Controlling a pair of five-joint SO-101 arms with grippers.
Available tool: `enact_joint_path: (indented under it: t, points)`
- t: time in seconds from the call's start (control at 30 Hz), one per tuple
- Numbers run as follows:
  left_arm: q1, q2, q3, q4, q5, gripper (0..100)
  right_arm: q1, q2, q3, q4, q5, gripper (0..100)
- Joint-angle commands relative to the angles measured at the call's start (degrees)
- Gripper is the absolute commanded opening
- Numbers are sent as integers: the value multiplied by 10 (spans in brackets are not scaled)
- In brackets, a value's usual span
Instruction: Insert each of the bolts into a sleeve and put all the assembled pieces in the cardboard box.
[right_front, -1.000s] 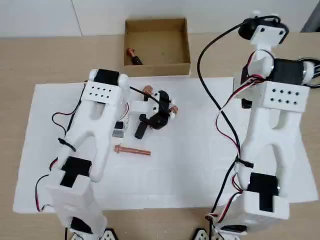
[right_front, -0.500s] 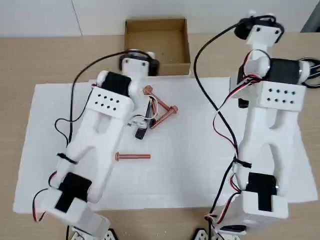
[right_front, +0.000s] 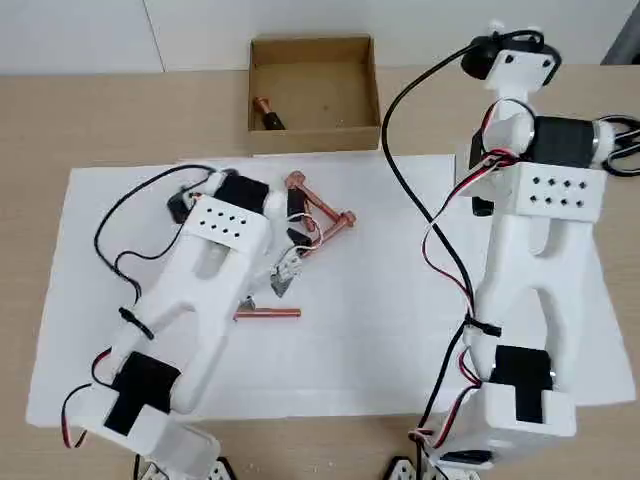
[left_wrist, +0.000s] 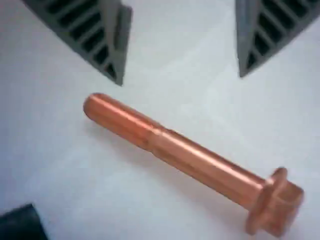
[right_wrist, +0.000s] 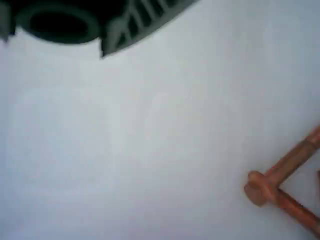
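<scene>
Hanging over the white sheet (right_front: 400, 330) on the desk (right_front: 100, 130), the left fingers (left_wrist: 90, 30) stand wide apart with nothing between them. A lone bolt (left_wrist: 190, 160) lies flat on the sheet just beneath them. Half a second ago this arm was stretched toward 12 o'clock with its wrist at the near wall of the box (right_front: 315, 138). It has since drawn back toward 6 o'clock and settled above the lone bolt, which has stayed where it was. One assembled piece (right_front: 267, 113) lies in the box at its 9 o'clock side, as it did a second ago. Two more bolts (right_front: 325, 210) lie in a V, meeting at one end, with a third between them, at about 1 o'clock from the fingers. A black corner, likely a sleeve (left_wrist: 17, 225), lies close by the lone bolt. The right arm (right_front: 540, 240) stands at the sheet's 3 o'clock edge, hardly changed. By my reading one piece is done and four bolts remain loose. The lone bolt looks like the next pick, so the fingers must drop and close across its shank, which may roll.
</scene>
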Motion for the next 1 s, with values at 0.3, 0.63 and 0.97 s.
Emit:
enact_joint_path:
  t: [0.3, 0.63, 0.97]
  points:
    - [-39, -31, 166, -216, -1, 145, -3, -16, -3, 4, -6, 4]
    - [-38, -36, 150, -169, -3, 145, -3, -16, -3, 3, -7, 4]
    - [-38, -32, 108, -113, -5, 145, -4, -16, -3, 2, -7, 4]
